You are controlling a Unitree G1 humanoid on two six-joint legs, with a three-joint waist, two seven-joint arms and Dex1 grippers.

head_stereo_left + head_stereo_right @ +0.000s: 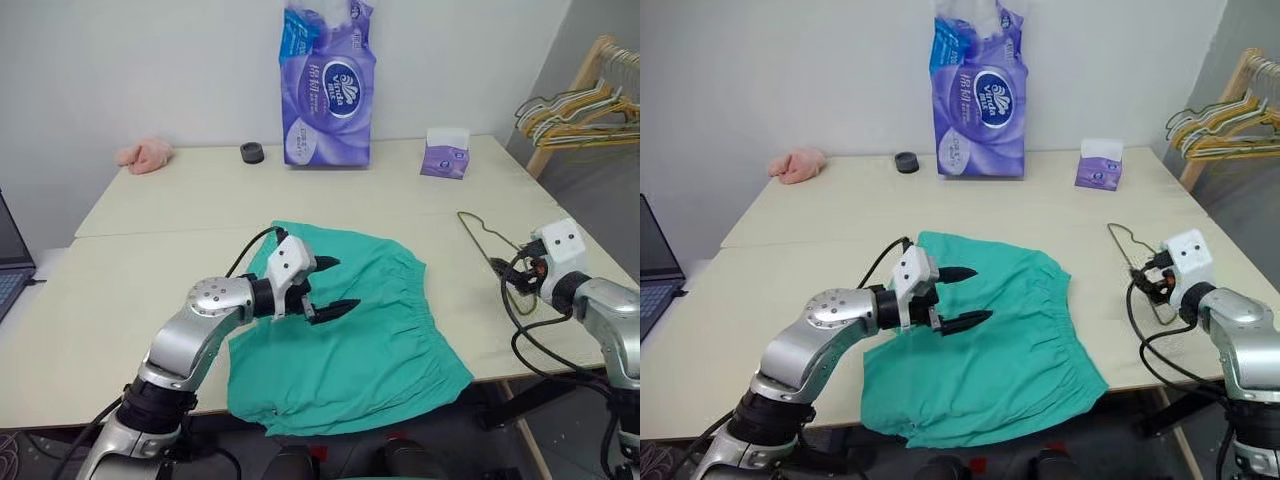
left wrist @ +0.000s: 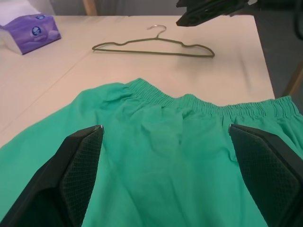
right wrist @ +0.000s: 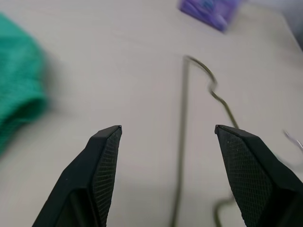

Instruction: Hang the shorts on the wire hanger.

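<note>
The teal-green shorts (image 1: 375,345) lie flat on the table's near half, with the elastic waistband (image 2: 189,101) towards the right. My left gripper (image 1: 338,285) hovers open just above the shorts' left part, pointing right across the cloth with nothing between its fingers. The thin wire hanger (image 1: 480,235) lies flat on the table right of the shorts, its hook (image 2: 161,28) pointing away from them. My right gripper (image 3: 168,130) hangs open just over the hanger's wire (image 3: 182,118), holding nothing.
At the back of the table are a tall purple tissue pack (image 1: 328,85), a small purple tissue box (image 1: 446,155), a black ring-shaped object (image 1: 252,152) and a pink cloth lump (image 1: 145,155). A bunch of hangers (image 1: 580,110) hangs on a wooden rack at far right. A laptop (image 1: 10,265) sits at far left.
</note>
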